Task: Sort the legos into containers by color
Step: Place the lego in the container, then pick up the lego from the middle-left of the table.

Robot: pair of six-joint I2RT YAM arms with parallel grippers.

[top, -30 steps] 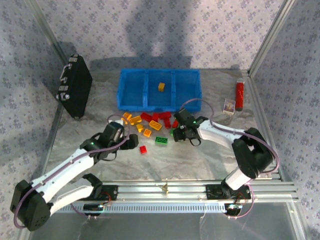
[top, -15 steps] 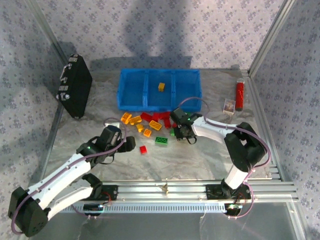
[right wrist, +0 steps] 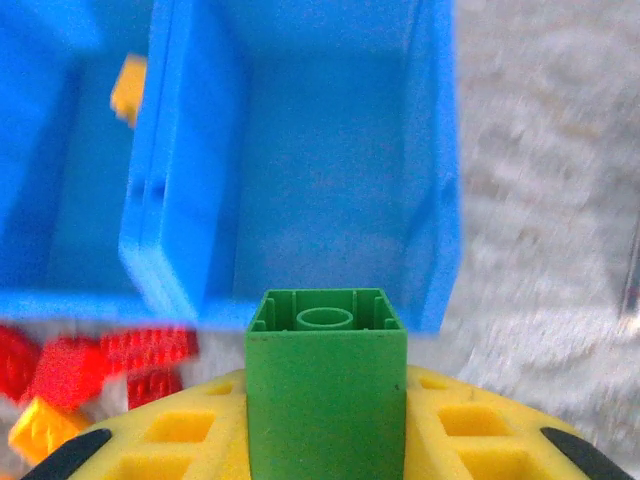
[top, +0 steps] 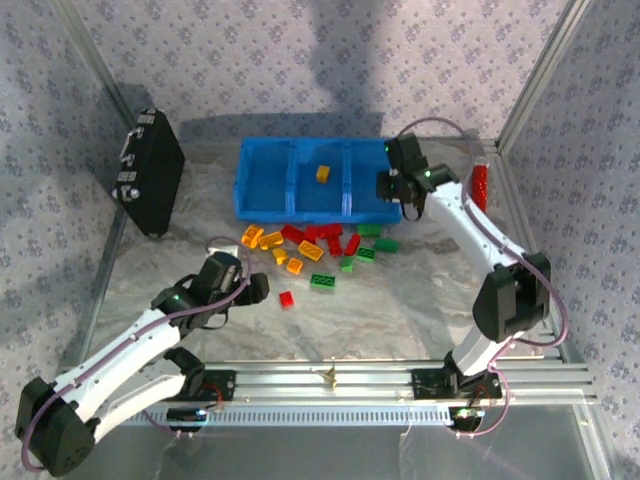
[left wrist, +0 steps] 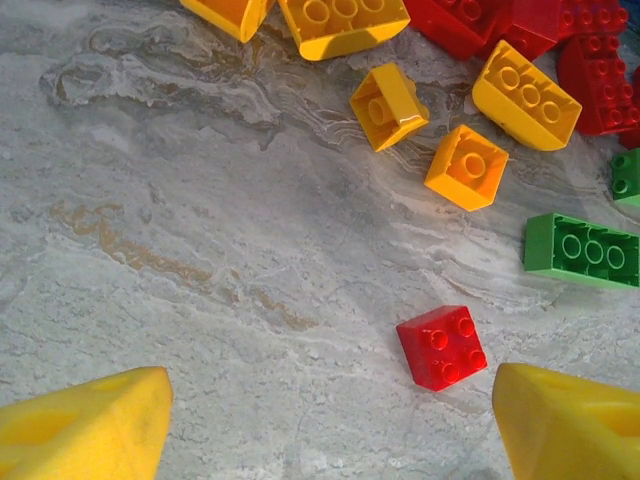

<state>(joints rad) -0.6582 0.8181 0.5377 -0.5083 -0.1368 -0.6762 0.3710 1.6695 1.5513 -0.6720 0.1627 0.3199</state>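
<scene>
On the tabletop, the left tool is wide open near a red lego. The right tool holds a green lego over the blue tray.

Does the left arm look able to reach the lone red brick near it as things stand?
Probably yes. The left pincer stands open just short of the red brick, which lies on bare table apart from the other bricks, nothing between.

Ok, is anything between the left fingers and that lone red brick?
No. In the left wrist view, the stretch from the open left fingers to the red brick is bare table.
</scene>
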